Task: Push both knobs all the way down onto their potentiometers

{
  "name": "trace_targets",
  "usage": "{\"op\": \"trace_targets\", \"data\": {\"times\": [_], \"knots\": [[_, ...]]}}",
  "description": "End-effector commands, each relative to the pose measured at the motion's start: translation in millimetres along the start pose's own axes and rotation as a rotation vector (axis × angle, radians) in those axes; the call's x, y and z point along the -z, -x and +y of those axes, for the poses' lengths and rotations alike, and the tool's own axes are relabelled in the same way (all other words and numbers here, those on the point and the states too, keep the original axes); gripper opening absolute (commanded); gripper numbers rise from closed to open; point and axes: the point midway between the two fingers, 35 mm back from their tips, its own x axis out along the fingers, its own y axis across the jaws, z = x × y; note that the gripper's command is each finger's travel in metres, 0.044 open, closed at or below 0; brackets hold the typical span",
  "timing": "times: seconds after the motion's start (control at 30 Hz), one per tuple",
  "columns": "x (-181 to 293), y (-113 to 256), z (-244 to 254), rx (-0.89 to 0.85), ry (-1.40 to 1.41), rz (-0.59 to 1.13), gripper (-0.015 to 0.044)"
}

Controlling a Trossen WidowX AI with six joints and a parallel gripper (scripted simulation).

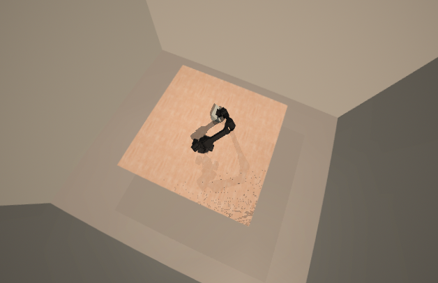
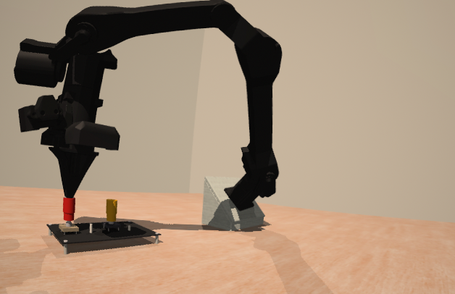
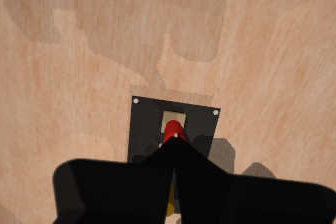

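The black circuit board stands on short pale legs. The red knob stands upright over its tan potentiometer, with a short stretch of grey shaft showing between them. The yellow knob stands upright over its dark potentiometer, with a little grey showing below the knob; in the wrist view the fingers mostly hide it. My gripper is shut with nothing between the fingers. Its tips are at the top of the red knob, touching it or just above it.
Small pale posts rise from the board near the yellow knob. The arm's base sits on a grey wedge-shaped stand to the right of the board in the exterior view. The arm arches over from there.
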Motion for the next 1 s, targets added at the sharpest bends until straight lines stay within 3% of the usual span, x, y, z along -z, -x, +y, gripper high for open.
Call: {"op": "trace_targets", "data": {"times": [0.0, 0.97], "knots": [[-0.1, -5.2, 1.3, -0.003, 0.003, 0.005, 0.0000], [-0.1, -9.2, 1.4, -0.004, 0.003, 0.005, 0.0000]]}}
